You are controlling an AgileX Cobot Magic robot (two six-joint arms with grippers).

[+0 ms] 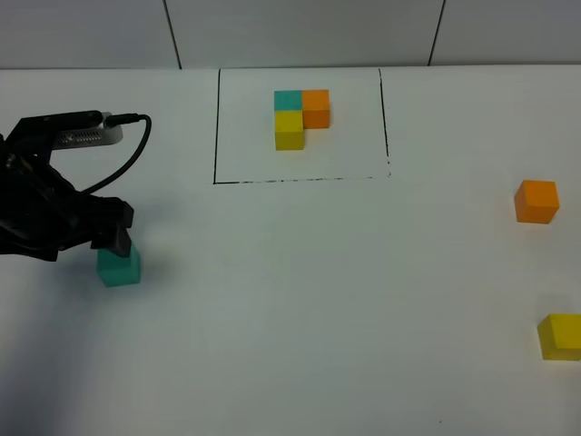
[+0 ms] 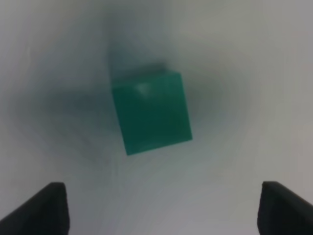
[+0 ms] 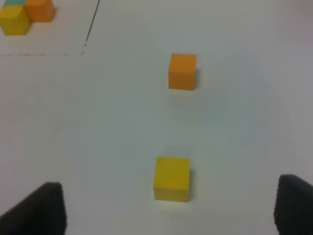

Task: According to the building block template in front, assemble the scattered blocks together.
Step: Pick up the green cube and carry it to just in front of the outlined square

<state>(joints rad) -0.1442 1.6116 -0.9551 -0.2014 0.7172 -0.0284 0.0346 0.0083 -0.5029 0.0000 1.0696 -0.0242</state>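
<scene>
The building block template (image 1: 300,113) is a teal, orange and yellow cluster inside a thin black outline at the back middle; its corner shows in the right wrist view (image 3: 22,14). The scattered teal block (image 1: 119,266) lies at the left. My left gripper (image 1: 116,242) hovers right over it, partly covering its back edge. In the left wrist view the teal block (image 2: 151,112) lies ahead of the open left gripper (image 2: 164,210), with nothing between the fingers. The orange block (image 1: 536,201) (image 3: 182,71) and yellow block (image 1: 559,336) (image 3: 171,178) lie at the right. My right gripper (image 3: 166,210) is open and empty, short of the yellow block.
The white table (image 1: 300,300) carries only the blocks and the black outline (image 1: 216,127). A grey wall runs along the table's back edge. The left arm's cable (image 1: 136,145) loops above the table at the left.
</scene>
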